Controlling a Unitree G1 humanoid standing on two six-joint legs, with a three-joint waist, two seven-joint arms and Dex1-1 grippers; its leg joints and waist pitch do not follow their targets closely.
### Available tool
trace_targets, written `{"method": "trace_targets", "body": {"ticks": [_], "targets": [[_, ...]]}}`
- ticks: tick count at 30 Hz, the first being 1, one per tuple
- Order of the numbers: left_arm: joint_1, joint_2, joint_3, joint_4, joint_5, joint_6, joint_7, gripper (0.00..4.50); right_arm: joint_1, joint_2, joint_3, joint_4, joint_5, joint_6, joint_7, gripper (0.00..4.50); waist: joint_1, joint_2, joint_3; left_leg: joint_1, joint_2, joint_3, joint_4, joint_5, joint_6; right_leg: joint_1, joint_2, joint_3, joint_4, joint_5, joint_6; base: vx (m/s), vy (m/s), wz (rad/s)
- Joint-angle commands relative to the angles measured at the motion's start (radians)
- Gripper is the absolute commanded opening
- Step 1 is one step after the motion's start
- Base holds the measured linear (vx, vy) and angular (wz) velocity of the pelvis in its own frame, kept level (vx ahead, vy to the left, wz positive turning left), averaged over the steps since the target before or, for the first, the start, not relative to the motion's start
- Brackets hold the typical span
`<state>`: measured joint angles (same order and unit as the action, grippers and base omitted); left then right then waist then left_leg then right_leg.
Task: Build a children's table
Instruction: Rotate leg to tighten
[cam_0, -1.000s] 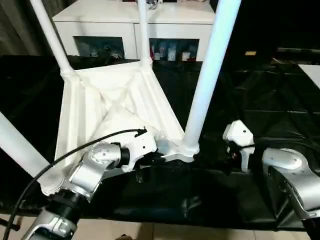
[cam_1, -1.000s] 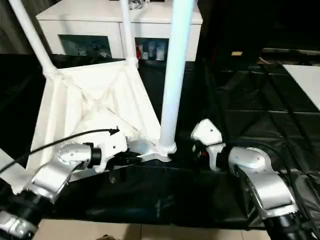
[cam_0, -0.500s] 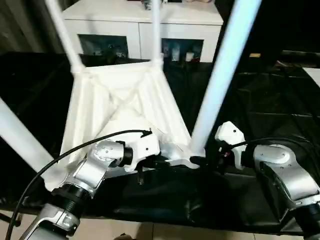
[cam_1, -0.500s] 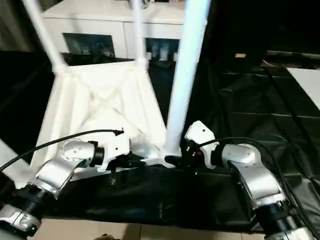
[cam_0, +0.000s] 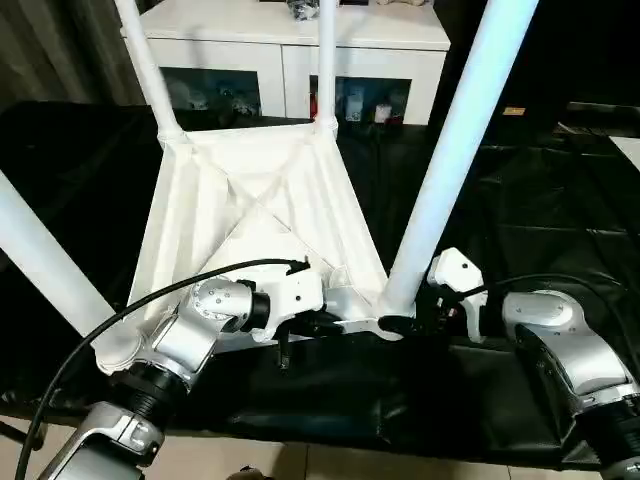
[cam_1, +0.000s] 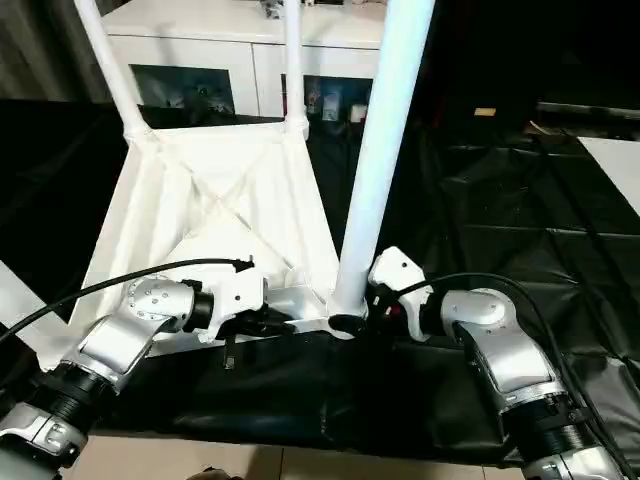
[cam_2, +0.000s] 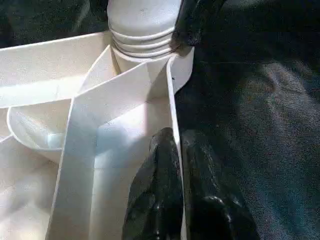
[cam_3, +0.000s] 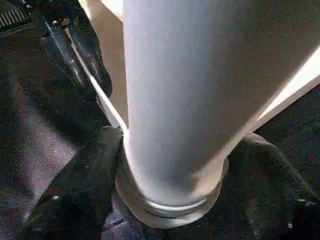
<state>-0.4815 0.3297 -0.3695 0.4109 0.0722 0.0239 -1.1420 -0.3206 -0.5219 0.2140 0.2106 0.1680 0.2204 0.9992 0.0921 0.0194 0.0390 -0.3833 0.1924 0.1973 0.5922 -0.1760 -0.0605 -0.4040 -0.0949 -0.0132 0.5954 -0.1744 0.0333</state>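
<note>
Black sheet (cam_0: 520, 230) under tabletop (cam_0: 260, 200); white cabinet (cam_0: 290, 50) behind.

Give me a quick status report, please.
Left gripper pinching tabletop edge. Right gripper around near leg, base socketed. No obstruction seen.

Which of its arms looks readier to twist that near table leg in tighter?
Probably the right. The right gripper straddles the base of the near leg with fingers spread, while the left gripper is shut on the tabletop rim, steadying it.
</note>
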Motion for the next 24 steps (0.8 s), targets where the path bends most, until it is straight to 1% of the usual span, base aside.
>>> {"method": "trace_targets", "body": {"ticks": [1,2,3,4,6,8,9,10,11,12,13,14,15,16,17,18,19,20,21,22,23,24], "targets": [[-0.001,-0.011,-0.04,0.01,-0.016,-0.024,-0.042,0.0,-0.016,0.003,-0.013,0.002,0.018,-0.016,0.003,2.94,-0.008,-0.023,-0.057,0.019,0.03,-0.011,-0.073,-0.248,0.048,0.03,-0.031,0.016,-0.069,-0.275,-0.195,0.0,0.0,0.0],[-0.001,-0.01,-0.041,0.01,-0.016,-0.022,-0.046,0.0,-0.014,0.006,-0.014,0.002,0.02,-0.016,0.004,2.94,-0.008,-0.023,-0.057,0.019,0.031,-0.011,-0.073,-0.248,0.049,0.029,-0.031,0.016,-0.069,-0.269,-0.197,0.0,0.0,0.0],[0.0,-0.01,-0.041,0.01,-0.016,-0.023,-0.046,0.0,-0.014,0.008,-0.015,0.003,0.021,-0.015,0.003,2.85,-0.008,-0.023,-0.057,0.019,0.031,-0.011,-0.073,-0.247,0.049,0.03,-0.031,0.015,-0.068,-0.267,-0.198,0.0,0.0,0.0],[-0.001,-0.008,-0.04,0.013,-0.016,-0.022,-0.047,0.0,-0.009,0.022,-0.024,0.009,0.029,-0.01,-0.004,2.85,-0.009,-0.022,-0.057,0.019,0.03,-0.011,-0.073,-0.248,0.049,0.03,-0.031,0.015,-0.068,-0.266,-0.2,0.0,0.0,0.0],[0.0,-0.008,-0.039,0.014,-0.016,-0.021,-0.047,0.0,-0.007,0.029,-0.028,0.012,0.032,-0.008,-0.008,2.75,-0.011,-0.022,-0.056,0.017,0.03,-0.011,-0.074,-0.261,0.045,0.029,-0.032,0.015,-0.07,-0.284,-0.198,0.0,0.0,0.0],[-0.007,-0.014,-0.035,0.03,-0.003,-0.01,-0.019,0.0,-0.005,0.063,-0.046,0.05,0.019,-0.015,-0.078,2.72,-0.014,-0.021,-0.054,0.018,0.029,-0.012,-0.076,-0.279,0.037,0.027,-0.032,0.015,-0.073,-0.312,-0.193,0.0,0.0,0.0],[-0.014,-0.029,-0.027,0.041,0.004,0.014,0.013,0.0,-0.009,0.105,-0.071,0.088,0.011,-0.011,-0.159,2.71,-0.016,-0.018,-0.053,0.018,0.028,-0.012,-0.077,-0.286,0.033,0.026,-0.032,0.015,-0.074,-0.324,-0.191,0.0,0.0,0.0],[-0.019,-0.049,-0.018,0.051,0.003,0.034,0.041,0.0,-0.012,0.139,-0.089,0.115,0.006,-0.007,-0.223,2.7,-0.019,-0.019,-0.052,0.02,0.027,-0.012,-0.079,-0.306,0.018,0.023,-0.031,0.014,-0.079,-0.356,-0.183,0.0,0.0,0.0],[-0.026,-0.078,-0.005,0.06,-0.002,0.07,0.078,0.0,-0.019,0.185,-0.106,0.145,-0.01,-0.006,-0.319,2.7,-0.025,-0.018,-0.051,0.02,0.025,-0.014,-0.081,-0.324,0.001,0.02,-0.031,0.013,-0.08,-0.387,-0.176,0.0,0.0,0.0],[-0.028,-0.088,0.0,0.063,-0.004,0.084,0.09,0.0,-0.021,0.201,-0.11,0.155,-0.018,-0.007,-0.352,2.69,-0.031,-0.02,-0.05,0.018,0.024,-0.015,-0.083,-0.332,-0.007,0.021,-0.031,0.013,-0.081,-0.401,-0.172,0.0,0.0,0.0],[-0.033,-0.097,0.003,0.068,-0.003,0.091,0.103,0.0,-0.024,0.215,-0.115,0.161,-0.021,-0.003,-0.38,2.69,-0.039,-0.022,-0.049,0.02,0.023,-0.019,-0.085,-0.36,-0.018,0.02,-0.032,0.009,-0.087,-0.449,-0.157,0.0,0.0,0.0],[-0.05,-0.129,0.012,0.092,0.003,0.11,0.154,0.0,-0.034,0.264,-0.132,0.18,-0.03,0.018,-0.474,2.69,-0.048,-0.021,-0.048,0.018,0.022,-0.021,-0.087,-0.373,-0.017,0.022,-0.031,0.009,-0.09,-0.474,-0.144,0.0,0.0,0.0],[-0.068,-0.156,0.015,0.116,0.019,0.139,0.205,0.0,-0.046,0.304,-0.144,0.199,-0.055,0.036,-0.576,2.68,-0.055,-0.018,-0.044,0.023,0.021,-0.021,-0.086,-0.397,-0.026,0.011,-0.028,0.009,-0.095,-0.508,-0.136,0.0,0.0,0.0],[-0.083,-0.179,0.019,0.137,0.03,0.162,0.247,0.0,-0.057,0.334,-0.15,0.215,-0.078,0.049,-0.656,2.68,-0.06,-0.018,-0.045,0.025,0.018,-0.022,-0.085,-0.408,-0.031,0.011,-0.028,0.007,-0.097,-0.524,-0.132,0.0,0.0,0.0],[-0.105,-0.216,0.033,0.172,0.034,0.191,0.311,0.0,-0.074,0.365,-0.147,0.238,-0.107,0.058,-0.736,2.68,-0.07,-0.019,-0.045,0.022,0.015,-0.025,-0.086,-0.41,-0.039,0.012,-0.03,0.005,-0.1,-0.554,-0.123,0.0,0.0,0.0],[-0.128,-0.255,0.048,0.212,0.041,0.208,0.387,0.0,-0.093,0.399,-0.146,0.263,-0.126,0.057,-0.805,2.68,-0.074,-0.017,-0.047,0.026,0.014,-0.028,-0.085,-0.424,-0.045,0.011,-0.031,0.002,-0.106,-0.58,-0.111,0.0,0.0,0.0],[-0.145,-0.284,0.061,0.243,0.044,0.213,0.442,0.0,-0.108,0.428,-0.14,0.285,-0.14,0.05,-0.85,2.67,-0.073,-0.017,-0.047,0.028,0.014,-0.03,-0.085,-0.429,-0.042,0.011,-0.032,0.001,-0.109,-0.583,-0.106,0.0,0.0,0.0],[-0.154,-0.298,0.064,0.26,0.045,0.207,0.463,0.0,-0.121,0.449,-0.126,0.299,-0.155,0.044,-0.873,2.67,-0.075,-0.015,-0.046,0.028,0.014,-0.03,-0.086,-0.442,-0.035,0.01,-0.031,-0.002,-0.114,-0.579,-0.103,0.0,0.0,0.0],[-0.154,-0.298,0.064,0.26,0.045,0.207,0.463,0.0,-0.121,0.449,-0.126,0.299,-0.155,0.044,-0.873,2.67,-0.075,-0.015,-0.047,0.028,0.014,-0.031,-0.087,-0.446,-0.031,0.013,-0.03,-0.003,-0.115,-0.571,-0.102,0.0,0.0,0.0],[-0.166,-0.336,0.067,0.291,0.052,0.196,0.497,0.0,-0.141,0.486,-0.088,0.328,-0.186,0.017,-0.876,2.67,-0.075,-0.014,-0.049,0.023,0.014,-0.032,-0.09,-0.438,-0.022,0.017,-0.03,-0.004,-0.115,-0.541,-0.101,0.0,0.0,0.0],[-0.167,-0.34,0.065,0.294,0.055,0.194,0.5,0.0,-0.143,0.492,-0.082,0.331,-0.189,0.01,-0.873,2.67,-0.077,-0.016,-0.047,0.023,0.014,-0.03,-0.09,-0.448,-0.018,0.013,-0.027,-0.004,-0.117,-0.534,-0.102,0.0,0.0,0.0],[-0.172,-0.353,0.062,0.303,0.068,0.181,0.515,0.0,-0.15,0.518,-0.072,0.339,-0.189,-0.025,-0.862,2.67,-0.075,-0.015,-0.048,0.026,0.013,-0.03,-0.089,-0.457,-0.014,0.011,-0.028,-0.003,-0.118,-0.537,-0.103,0.0,0.0,0.0]]}}
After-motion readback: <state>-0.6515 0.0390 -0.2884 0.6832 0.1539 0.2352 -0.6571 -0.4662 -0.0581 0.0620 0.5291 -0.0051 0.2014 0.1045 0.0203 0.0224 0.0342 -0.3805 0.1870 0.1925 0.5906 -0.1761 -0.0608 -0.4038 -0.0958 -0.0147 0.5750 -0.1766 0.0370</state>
